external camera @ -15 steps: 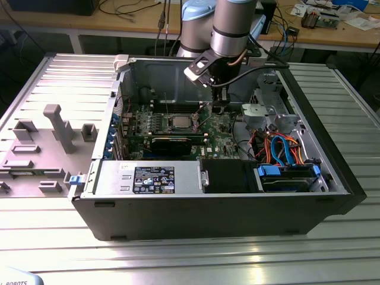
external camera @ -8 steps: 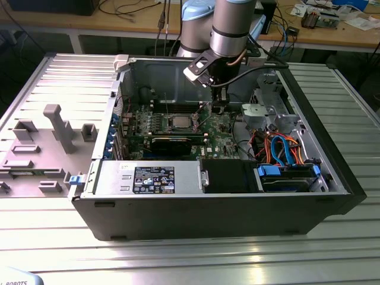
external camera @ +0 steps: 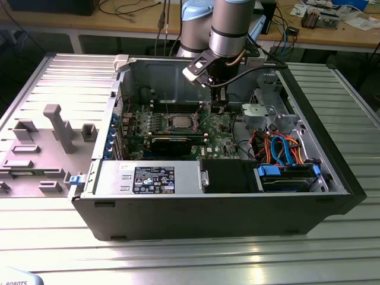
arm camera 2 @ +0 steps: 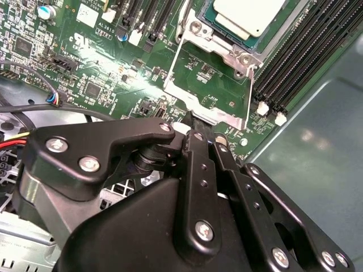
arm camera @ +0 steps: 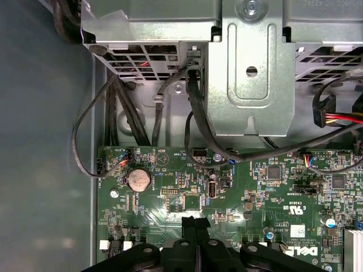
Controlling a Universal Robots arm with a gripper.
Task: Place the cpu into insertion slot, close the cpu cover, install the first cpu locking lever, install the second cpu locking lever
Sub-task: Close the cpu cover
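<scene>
Step one looks done: the cpu (arm camera 2: 249, 14) sits flat in the slot (arm camera 2: 218, 44), silver top up. The cover (arm camera 2: 224, 116) is not closed. It is swung open and stands off the board (arm camera: 187, 187) beside the slot, with green board showing through its cut-out. Both levers are left to do, and one can be made out, a thin rod standing up beside the slot.

The gripper (arm camera 2: 191, 120) has its fingers together with only a thin seam between them. Its tips are at the cover's free edge, on the side away from the cpu. It can't be told whether they pinch that edge or just touch it. Nothing else is in it.

In the exterior view the open case (external camera: 237, 214) lies on the table (external camera: 178, 255) with the arm reaching in. The cpu (external camera: 180, 122) is at about 9 o'clock from the gripper (external camera: 218, 110), near but apart. That view gives the layout but not the contact.

The second wrist view shows cpu, slot, cover and fingertips together.

The first wrist view looks the other way. It shows the closed gripper (arm camera: 194, 222), the board with a coin cell (arm camera: 138, 179), black cables (arm camera: 136, 113) and a metal drive cage (arm camera: 249, 85).
</scene>
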